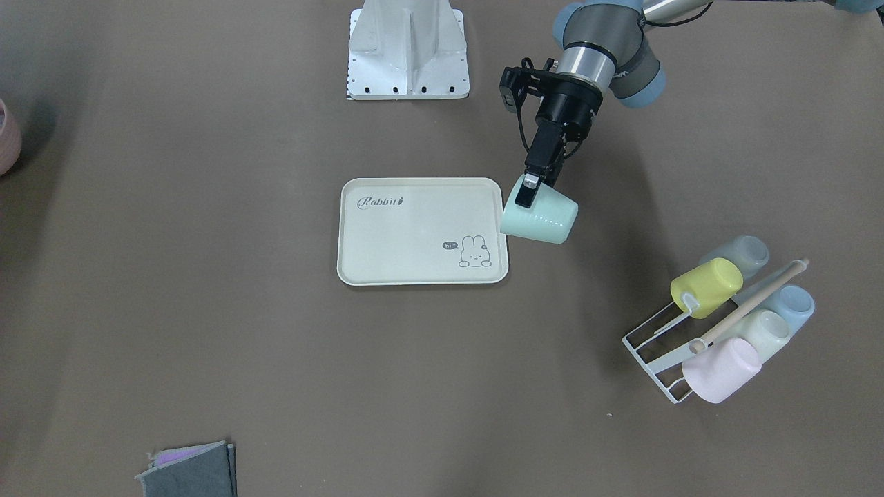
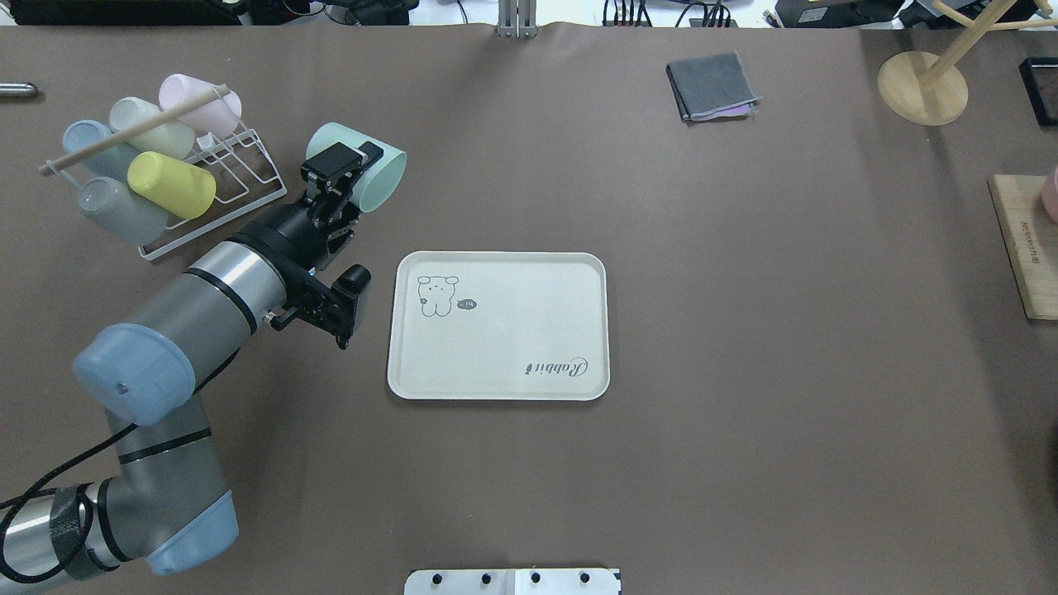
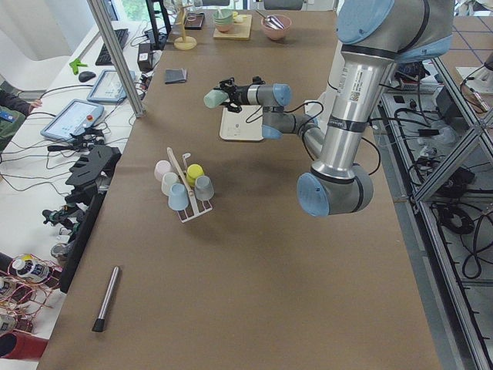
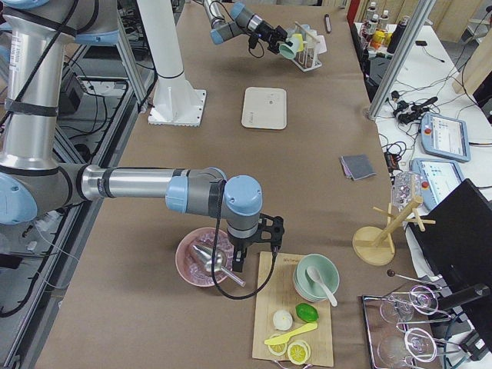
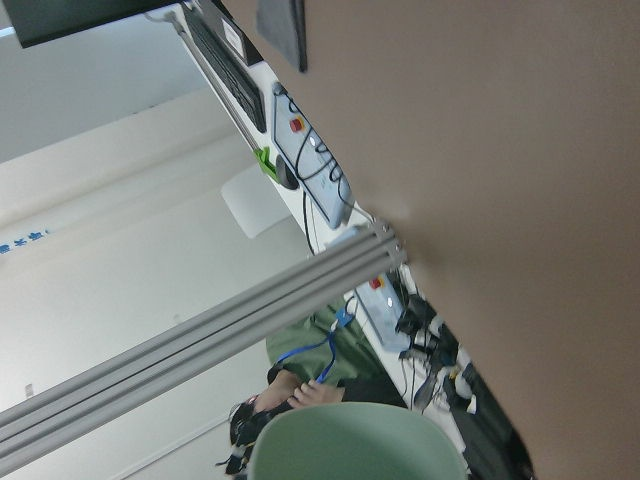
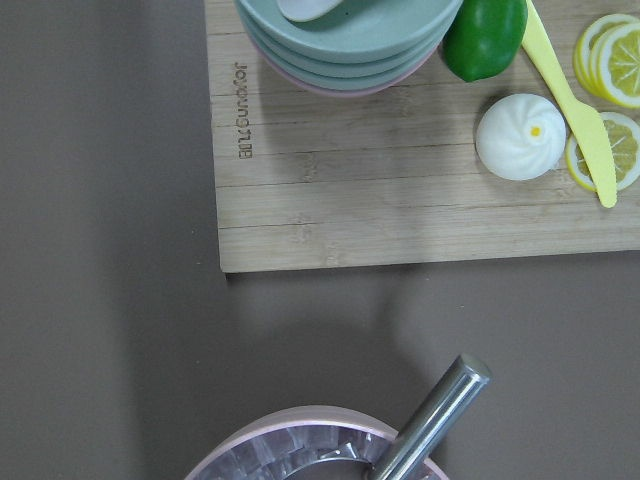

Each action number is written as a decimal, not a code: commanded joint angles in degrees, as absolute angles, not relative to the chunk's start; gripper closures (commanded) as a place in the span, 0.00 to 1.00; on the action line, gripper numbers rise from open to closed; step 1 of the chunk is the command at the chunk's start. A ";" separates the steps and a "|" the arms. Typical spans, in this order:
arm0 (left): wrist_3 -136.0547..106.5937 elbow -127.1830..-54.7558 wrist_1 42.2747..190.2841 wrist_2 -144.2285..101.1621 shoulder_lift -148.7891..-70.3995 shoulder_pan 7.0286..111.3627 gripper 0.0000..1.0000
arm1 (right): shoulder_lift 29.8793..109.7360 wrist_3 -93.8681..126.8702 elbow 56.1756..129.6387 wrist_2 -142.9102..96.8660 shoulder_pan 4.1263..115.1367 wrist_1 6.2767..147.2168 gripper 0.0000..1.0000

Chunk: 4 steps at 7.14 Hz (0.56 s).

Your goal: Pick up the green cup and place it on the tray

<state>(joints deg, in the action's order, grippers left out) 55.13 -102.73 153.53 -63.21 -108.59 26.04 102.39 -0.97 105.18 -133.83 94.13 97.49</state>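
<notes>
My left gripper (image 1: 529, 192) is shut around the body of the green cup (image 1: 542, 217), one finger on each side. The cup is held on its side in the air, just off the edge of the cream tray (image 1: 414, 235) nearest the cup rack. In the overhead view the gripper (image 2: 357, 168) and cup (image 2: 378, 178) appear beyond the tray's (image 2: 496, 339) far left corner. The cup's rim fills the bottom of the left wrist view (image 5: 355, 445). My right gripper (image 4: 247, 257) hangs over a pink bowl (image 4: 201, 260) far from the tray; I cannot tell its state.
A white wire rack (image 1: 656, 348) holds a yellow cup (image 1: 706, 286) and several pastel cups at my left. A folded grey cloth (image 2: 712, 85), a wooden stand (image 2: 923, 87) and a cutting board (image 2: 1025, 248) with food lie at the far right.
</notes>
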 commanded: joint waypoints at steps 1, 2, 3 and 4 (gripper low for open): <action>30.37 -100.74 157.75 -74.49 -110.20 25.49 1.00 | 102.39 -0.97 105.21 -133.86 94.13 97.47 0.00; 12.92 -99.94 158.20 -78.97 -110.82 24.62 1.00 | 102.39 -0.88 105.21 -133.86 94.13 97.47 0.00; 1.61 -97.84 160.38 -82.32 -113.88 23.22 1.00 | 102.39 -0.97 105.21 -133.86 94.13 97.47 0.00; -5.47 -94.95 164.05 -85.57 -116.17 22.77 1.00 | 102.39 -0.97 105.21 -133.77 94.13 97.47 0.00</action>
